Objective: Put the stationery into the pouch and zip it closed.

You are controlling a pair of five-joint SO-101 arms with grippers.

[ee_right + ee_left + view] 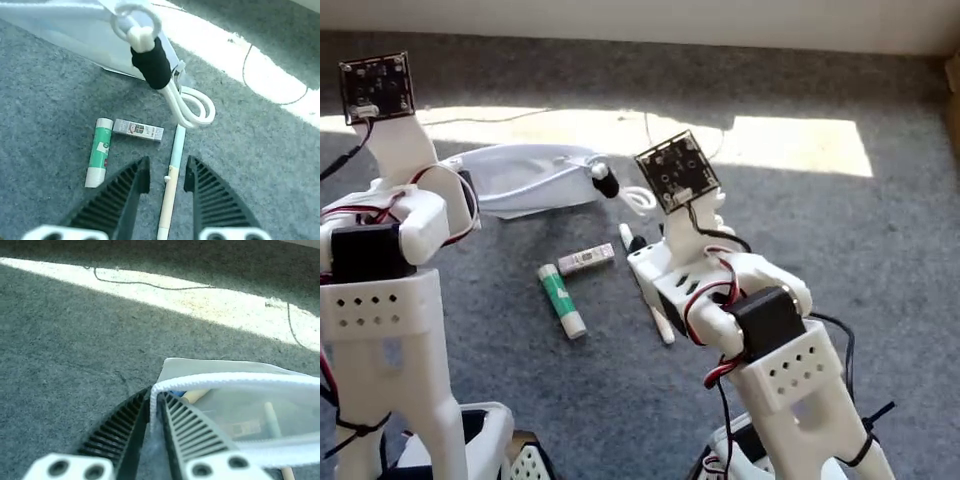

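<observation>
Pen [171, 186] below right gripper's [167, 167] parted jaws

Grey carpet [880, 260], on it a white pouch [525, 178], green glue stick [560, 298], small box [586, 261], pale pen [176, 150]

pouch [530, 180] 1 | glue stick [561, 299] 1 | pen [172, 170] 1 | small box [586, 261] 1

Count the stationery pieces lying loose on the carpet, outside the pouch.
3. A green-and-white glue stick, a small grey rectangular bar beside one end of it, and a slim white pen below the open right gripper. Others lie inside the translucent white pouch, partly hidden.
</observation>
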